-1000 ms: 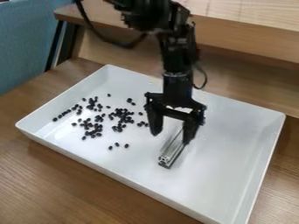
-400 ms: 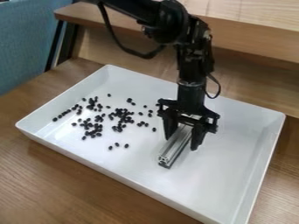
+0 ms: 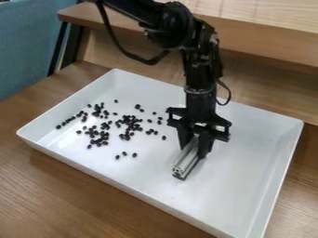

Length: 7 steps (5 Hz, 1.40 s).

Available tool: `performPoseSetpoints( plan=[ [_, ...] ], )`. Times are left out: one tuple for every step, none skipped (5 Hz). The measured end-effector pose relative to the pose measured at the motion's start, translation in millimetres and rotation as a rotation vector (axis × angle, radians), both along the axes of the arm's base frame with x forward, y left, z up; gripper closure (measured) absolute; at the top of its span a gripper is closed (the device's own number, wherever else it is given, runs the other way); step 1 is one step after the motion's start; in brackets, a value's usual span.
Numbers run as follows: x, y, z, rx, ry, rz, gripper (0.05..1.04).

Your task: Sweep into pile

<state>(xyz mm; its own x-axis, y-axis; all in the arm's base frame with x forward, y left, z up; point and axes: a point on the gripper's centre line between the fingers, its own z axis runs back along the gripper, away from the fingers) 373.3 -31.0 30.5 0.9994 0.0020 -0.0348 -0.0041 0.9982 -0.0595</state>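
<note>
Camera view: the gripper (image 3: 194,152) pinches the metal bar (image 3: 185,165) between 2 fingers; the bar slants within the white tray (image 3: 242,186); dark beans (image 3: 129,122) lie scattered toward the view's left; a wooden table (image 3: 62,195) supports everything.

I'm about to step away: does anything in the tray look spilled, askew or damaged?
Nothing stands out. The small dark pieces lie scattered, but inside the white tray, which suits an unfinished sweeping job; the hand grips the metal bar.
</note>
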Motion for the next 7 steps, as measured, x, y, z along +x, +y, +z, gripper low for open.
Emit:
performPoseSetpoints(
  plan=[
    [-18, 9, 0.9, 0.02, 0.021, -0.05, 0.69],
    [-39, 26, -0.3, 0.062, 0.05, -0.094, 0.69],
    [-52, 39, -1.2, 0.104, 0.057, -0.14, 0.69],
    [-55, 51, -3.3, 0.096, 0.023, -0.209, 0.69],
    [-49, 67, -4.2, 0.045, -0.053, -0.318, 0.69],
    [-40, 82, -5.3, 0.015, -0.092, -0.37, 0.69],
    [-31, 87, -4.9, 0.042, -0.102, -0.409, 0.69]
  ],
)
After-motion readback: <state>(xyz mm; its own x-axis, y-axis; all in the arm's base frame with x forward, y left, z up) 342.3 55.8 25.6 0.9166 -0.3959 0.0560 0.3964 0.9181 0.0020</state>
